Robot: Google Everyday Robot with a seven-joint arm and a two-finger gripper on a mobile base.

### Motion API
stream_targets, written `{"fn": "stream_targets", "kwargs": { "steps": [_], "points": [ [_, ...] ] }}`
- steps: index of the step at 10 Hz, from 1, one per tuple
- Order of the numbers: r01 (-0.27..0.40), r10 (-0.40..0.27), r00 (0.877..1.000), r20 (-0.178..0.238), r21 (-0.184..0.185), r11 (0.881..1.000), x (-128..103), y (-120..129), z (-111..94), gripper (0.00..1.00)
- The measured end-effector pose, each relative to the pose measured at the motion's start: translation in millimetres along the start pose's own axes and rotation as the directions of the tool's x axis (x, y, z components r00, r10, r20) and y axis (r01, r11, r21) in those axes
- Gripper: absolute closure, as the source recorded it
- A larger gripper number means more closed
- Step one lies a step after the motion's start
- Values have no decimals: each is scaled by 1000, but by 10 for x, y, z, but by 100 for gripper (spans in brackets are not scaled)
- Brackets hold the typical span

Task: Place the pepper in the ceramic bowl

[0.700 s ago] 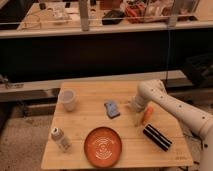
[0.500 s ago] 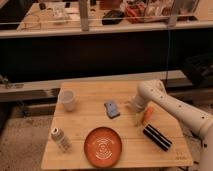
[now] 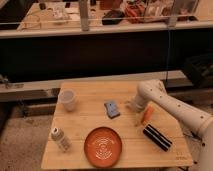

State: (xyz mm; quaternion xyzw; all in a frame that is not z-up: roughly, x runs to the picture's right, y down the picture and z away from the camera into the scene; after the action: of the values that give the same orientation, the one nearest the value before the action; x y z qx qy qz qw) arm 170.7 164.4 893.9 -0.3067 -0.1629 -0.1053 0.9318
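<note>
The slim orange pepper (image 3: pixel 146 114) lies on the wooden table (image 3: pixel 95 95), right of centre. The wide orange-red ceramic bowl (image 3: pixel 103 146) with a faint white ring pattern sits near the table's front edge, to the left of and nearer than the pepper. My gripper (image 3: pixel 137 117) hangs from the white arm that comes in from the right. It is low over the table, just left of the pepper and close beside it.
A black ribbed cylinder (image 3: pixel 157 137) lies just in front of the pepper. A small blue object (image 3: pixel 112 108) lies left of the gripper. A white cup (image 3: pixel 67 99) stands at the back left and a white shaker bottle (image 3: pixel 60 138) at the front left. A dark ledge runs behind the table.
The gripper has stayed still beside the pepper. The pepper, the bowl and the other things have not moved.
</note>
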Motion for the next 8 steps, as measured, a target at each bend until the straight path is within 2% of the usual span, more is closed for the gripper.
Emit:
{"fn": "stream_targets", "kwargs": {
  "steps": [8],
  "points": [
    [16,-16,1000,-4,-12,1000,-9,-20,24,20]
  ]
}}
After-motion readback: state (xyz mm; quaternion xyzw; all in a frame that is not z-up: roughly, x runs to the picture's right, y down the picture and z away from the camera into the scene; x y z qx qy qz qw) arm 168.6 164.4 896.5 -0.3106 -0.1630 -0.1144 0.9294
